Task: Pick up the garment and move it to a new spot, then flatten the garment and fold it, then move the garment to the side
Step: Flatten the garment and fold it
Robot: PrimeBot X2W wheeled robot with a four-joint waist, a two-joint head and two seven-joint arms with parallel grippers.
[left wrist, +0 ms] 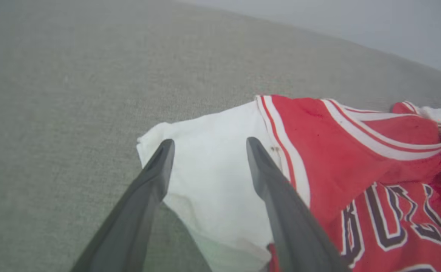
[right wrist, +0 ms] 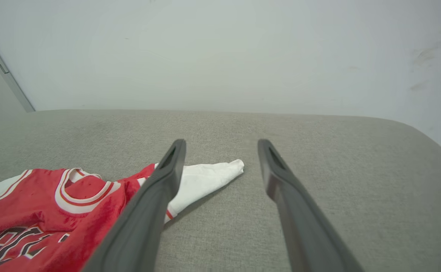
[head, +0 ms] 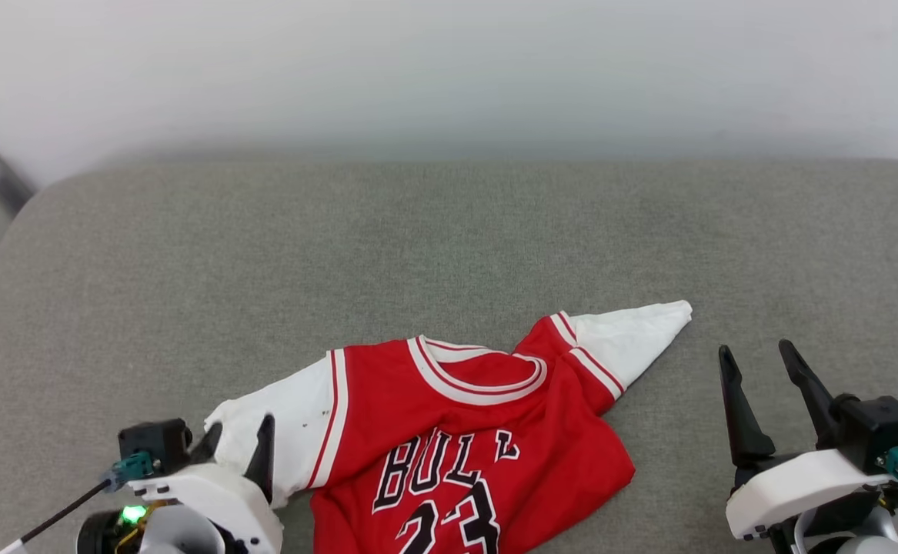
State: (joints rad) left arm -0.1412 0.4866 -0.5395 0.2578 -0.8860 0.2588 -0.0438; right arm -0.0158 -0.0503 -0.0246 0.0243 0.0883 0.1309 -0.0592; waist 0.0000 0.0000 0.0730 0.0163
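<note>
The left gripper point(head: 241, 427) is angled low at the near left of the grey woven cushion point(head: 341, 246), its tapered dark fingers spread over a white sleeve. The right gripper point(head: 756, 348) sits at the cushion's near right, fingers splayed and holding nothing. The garment point(head: 449, 400), soft red cloth with striped trim, lies rumpled at the cushion's near middle.

The garment point(head: 449, 400) is matt cloth, the cushion point(head: 418, 246) beneath rough woven fabric, the fingers point(left wrist: 144, 200) smooth matt plastic.
</note>
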